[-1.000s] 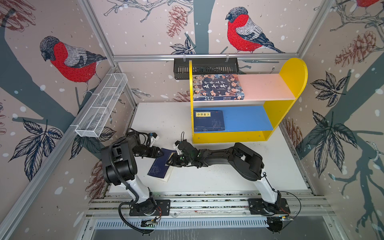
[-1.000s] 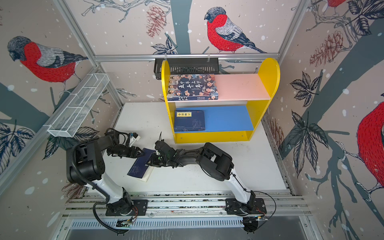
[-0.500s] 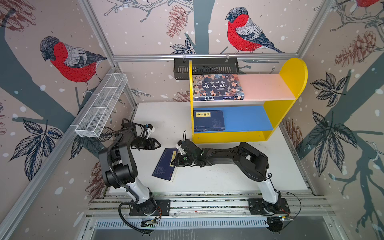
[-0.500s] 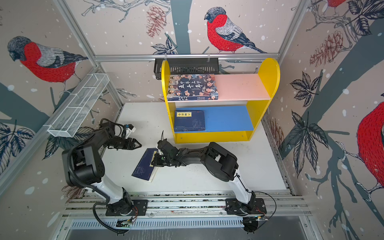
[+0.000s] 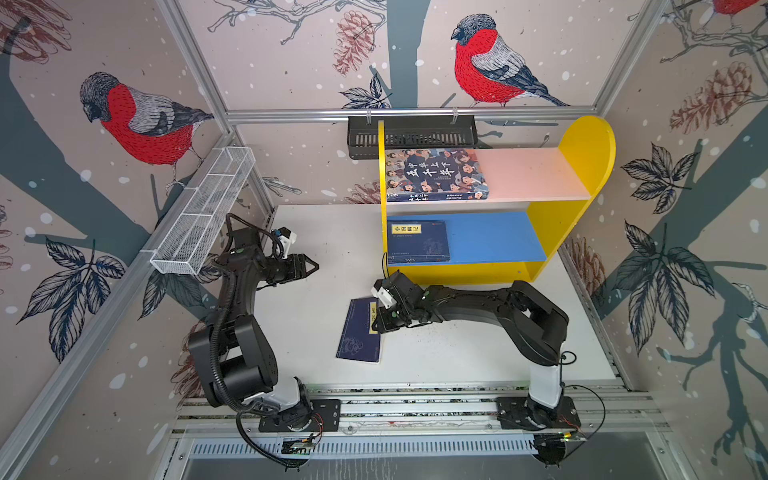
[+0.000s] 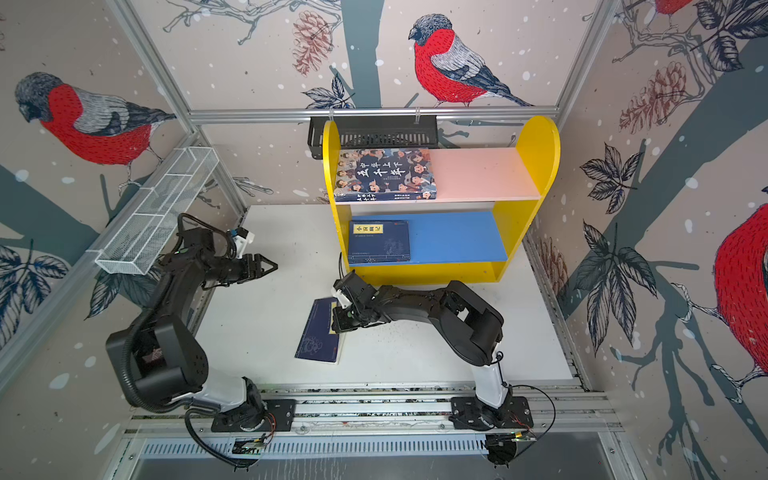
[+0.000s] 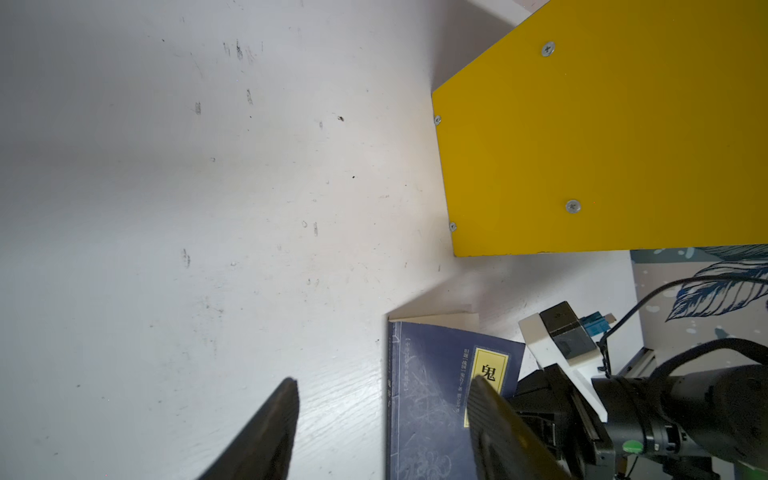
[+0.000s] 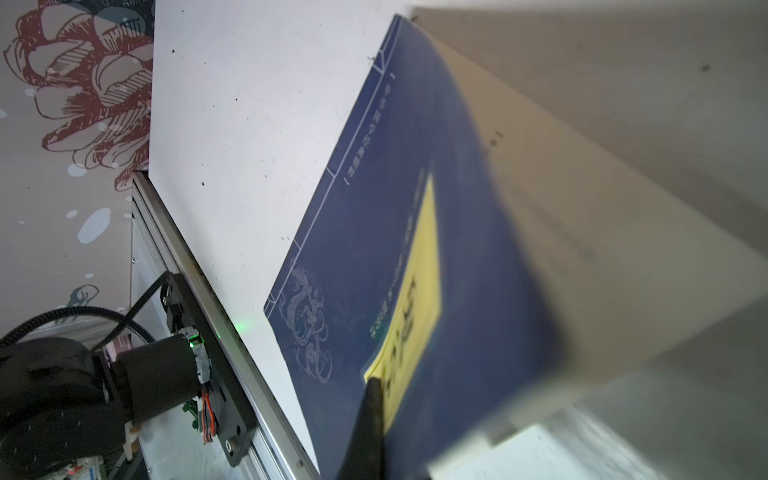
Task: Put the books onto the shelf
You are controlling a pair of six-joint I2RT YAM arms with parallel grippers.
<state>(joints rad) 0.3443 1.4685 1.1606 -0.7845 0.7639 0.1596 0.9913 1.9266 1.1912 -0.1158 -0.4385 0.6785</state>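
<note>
Right wrist view, nearest things first: the right hand (image 8: 376,419) is closed on the label end of the loose navy paperback (image 8: 374,208). One dark finger (image 8: 370,415) presses on the cover beside the yellow title label (image 8: 419,282). The cover bows upward there and cream page edges show beside it. In both top views this book lies on the white desk (image 5: 316,232) near its front edge, between the two arms, slightly askew. The right hand (image 5: 380,322) reaches across from the right to its far corner.

The left hand (image 5: 311,266) hovers over the left part of the desk, well apart from the book. Its jaws stand moderately apart and hold nothing. In the left wrist view both fingers (image 7: 270,428) frame bare desk and the paperback's spine edge.

Farther back stands the yellow shelf (image 5: 582,145). A shelved navy paperback (image 5: 417,241) lies flat at the left end of its blue lower board (image 5: 490,237); whether more lie under it I cannot tell. The cartoon-face book (image 5: 436,174) lies flat at the left end of the pink upper board (image 5: 532,174).

A white wire basket (image 5: 203,216) hangs on the left wall, and a black slotted rack (image 5: 411,129) hangs on the back wall behind the shelf.
</note>
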